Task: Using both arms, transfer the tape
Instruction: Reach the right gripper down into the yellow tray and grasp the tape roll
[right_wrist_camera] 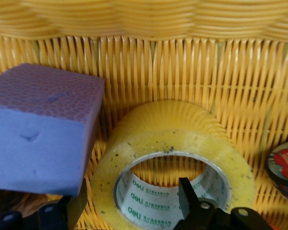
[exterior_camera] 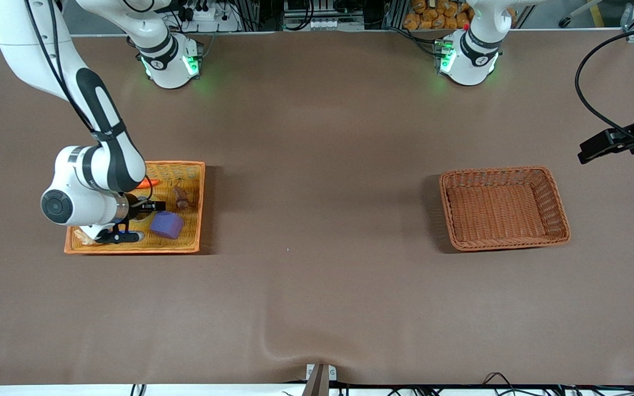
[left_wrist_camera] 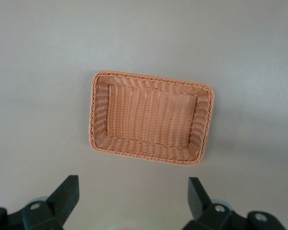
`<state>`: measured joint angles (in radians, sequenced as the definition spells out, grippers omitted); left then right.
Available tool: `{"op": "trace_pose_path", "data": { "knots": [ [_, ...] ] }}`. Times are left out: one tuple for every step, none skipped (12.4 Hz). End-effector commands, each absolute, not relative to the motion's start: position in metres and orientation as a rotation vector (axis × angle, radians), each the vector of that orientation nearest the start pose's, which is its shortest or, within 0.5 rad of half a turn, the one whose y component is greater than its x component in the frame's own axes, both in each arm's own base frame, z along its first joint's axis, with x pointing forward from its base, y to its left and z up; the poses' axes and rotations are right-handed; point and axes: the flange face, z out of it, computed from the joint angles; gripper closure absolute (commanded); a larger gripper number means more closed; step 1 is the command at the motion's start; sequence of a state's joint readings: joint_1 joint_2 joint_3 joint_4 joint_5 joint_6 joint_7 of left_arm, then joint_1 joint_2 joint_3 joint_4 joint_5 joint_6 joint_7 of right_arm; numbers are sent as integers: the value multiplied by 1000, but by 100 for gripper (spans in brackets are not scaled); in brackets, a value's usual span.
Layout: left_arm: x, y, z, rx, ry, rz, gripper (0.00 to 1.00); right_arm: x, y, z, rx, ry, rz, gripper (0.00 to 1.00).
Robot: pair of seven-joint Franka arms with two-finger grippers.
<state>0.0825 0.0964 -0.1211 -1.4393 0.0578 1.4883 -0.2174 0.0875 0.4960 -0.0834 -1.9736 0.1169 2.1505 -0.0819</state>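
The tape [right_wrist_camera: 173, 139] lies flat in the orange-yellow tray [exterior_camera: 196, 203], beside the purple cube [exterior_camera: 167, 224], which also shows in the right wrist view [right_wrist_camera: 38, 124]. My right gripper [right_wrist_camera: 132, 201] is down in the tray, open, and straddles the roll's wall. One finger [right_wrist_camera: 187, 196] is inside the grey-white core and the other [right_wrist_camera: 77, 206] is between the roll and the cube. In the front view the right hand [exterior_camera: 130, 217] hides the tape. My left gripper [left_wrist_camera: 133, 201] is open and empty, and waits high up by the left arm's end of the table [exterior_camera: 603, 147].
A brown wicker basket [exterior_camera: 504, 206] stands toward the left arm's end and shows below the left gripper [left_wrist_camera: 151, 117]. The tray also holds a small dark can [right_wrist_camera: 285, 167], a brown object [exterior_camera: 180, 197] and an orange piece [exterior_camera: 149, 183].
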Motion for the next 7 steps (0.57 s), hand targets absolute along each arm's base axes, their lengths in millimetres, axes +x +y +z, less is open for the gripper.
{"op": "trace_pose_path", "data": {
  "knots": [
    [572,-9,628,-3087,-254,61,0,576,14,195,-3037,-31,469,46],
    [572,-9,628,-3087,-254,61,0,576,14,198,-3035,-32,471,66],
    [573,-9,628,-3088,-252,59,0,577,14,205,-3034,-35,464,89],
    [573,-8,628,-3087,-256,59,0,577,14,210,-3031,-34,468,100],
    [573,-8,629,-3088,-254,56,0,577,14,212,-3029,-51,465,100],
    [573,-8,629,-3088,-257,56,0,578,14,213,-3026,-81,461,100],
    [573,-9,629,-3088,-254,56,0,578,12,219,-3022,-96,459,100]
  ]
}}
